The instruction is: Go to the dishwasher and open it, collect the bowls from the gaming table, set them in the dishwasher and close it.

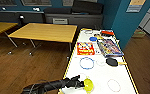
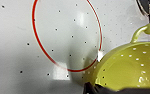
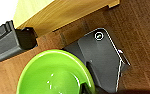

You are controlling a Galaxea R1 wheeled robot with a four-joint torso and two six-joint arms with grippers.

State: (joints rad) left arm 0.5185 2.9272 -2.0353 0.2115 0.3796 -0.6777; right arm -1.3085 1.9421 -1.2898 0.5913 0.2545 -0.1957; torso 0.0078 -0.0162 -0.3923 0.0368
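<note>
Where the left gripper (image 1: 79, 82) stands: at the near left corner of the gaming table (image 1: 101, 75), reaching in across its yellow edge; its dark tip meets the near rim of the yellow-green perforated bowl (image 1: 88, 85).
Left gripper's state: cannot tell whether it is spread or clamped; the left wrist view shows dark gripper parts (image 2: 96, 89) at the rim and no more.
Bowl's lie: just ahead of the left gripper and a little toward the table's middle, upright, close to the table edge; round, so no long axis, but its loop handle (image 2: 143, 30) sticks out on the side away from the gripper.
Nearer arm: the left, by far.
Right gripper (image 3: 87, 88): pinching the rim of a green bowl (image 3: 56, 72), hung over the wooden floor (image 3: 141, 37) below a yellow table edge.
Neighbours: a red ring marked on the table lies just beside the perforated bowl, apparently not touching it; the blue-rimmed bowl (image 1: 87, 63) and black bowl (image 1: 111, 61) sit farther up the table, the blue bowl (image 1: 93, 39) just in front of the game boxes (image 1: 85, 48).
Room to move: open floor on the left of the table; lifting straight up looks clearest.
</note>
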